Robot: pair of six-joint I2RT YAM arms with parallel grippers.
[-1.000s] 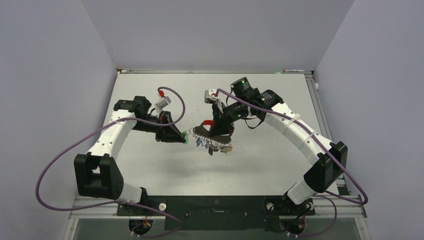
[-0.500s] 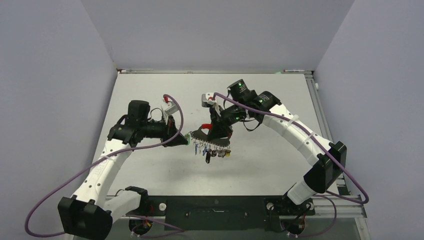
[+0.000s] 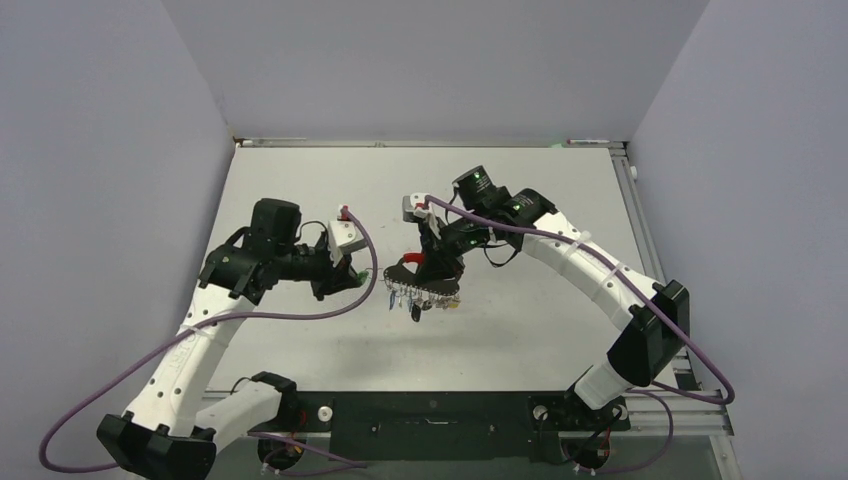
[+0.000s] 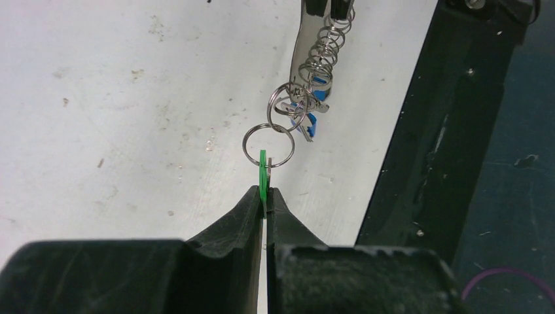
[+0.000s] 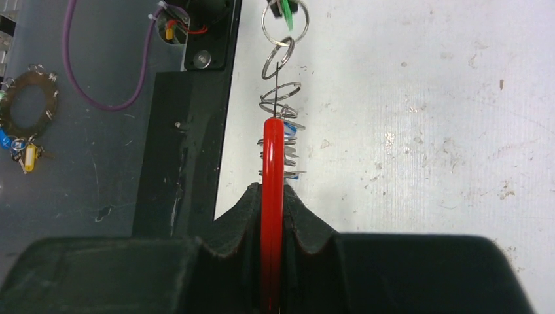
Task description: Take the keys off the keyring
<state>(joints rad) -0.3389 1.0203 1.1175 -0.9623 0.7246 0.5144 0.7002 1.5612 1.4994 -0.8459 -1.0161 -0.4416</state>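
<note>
Here, two white and black robot arms reach in from the near edge and meet over the middle of a pale grey counter [image 3: 540,330].

The left tool [image 4: 264,196] is pinched tight on a thin green plastic key tag [image 4: 263,171], which sits edge-on between its black fingertips. A small silver split ring [image 4: 268,145] runs through the far end of the tag. That ring links to more silver rings, where small blue-headed metal keys [image 4: 311,108] hang.

The right tool [image 5: 272,190] is clamped on the keyring, a grey crescent-shaped ring with a red curved arc [image 5: 272,150]. The red arc stands edge-on between the two black fingers. Beyond it, in the right wrist view, the row of silver rings leads to the split ring [image 5: 285,23] and the green plastic key tag [image 5: 286,13].

From the top view, the keyring [image 3: 402,275] lies between the two tools, just right of the left tool [image 3: 362,281] and partly under the right tool [image 3: 437,262]. The keys [image 3: 420,298] dangle in a bunch along its near edge. The green plastic key tag [image 3: 371,280] is at the left end of the bunch.

At the left edge of the right wrist view, past the counter's black frame [image 5: 186,144], a second brown ring with blue and yellow tags [image 5: 42,104] lies on a dark surface.
</note>
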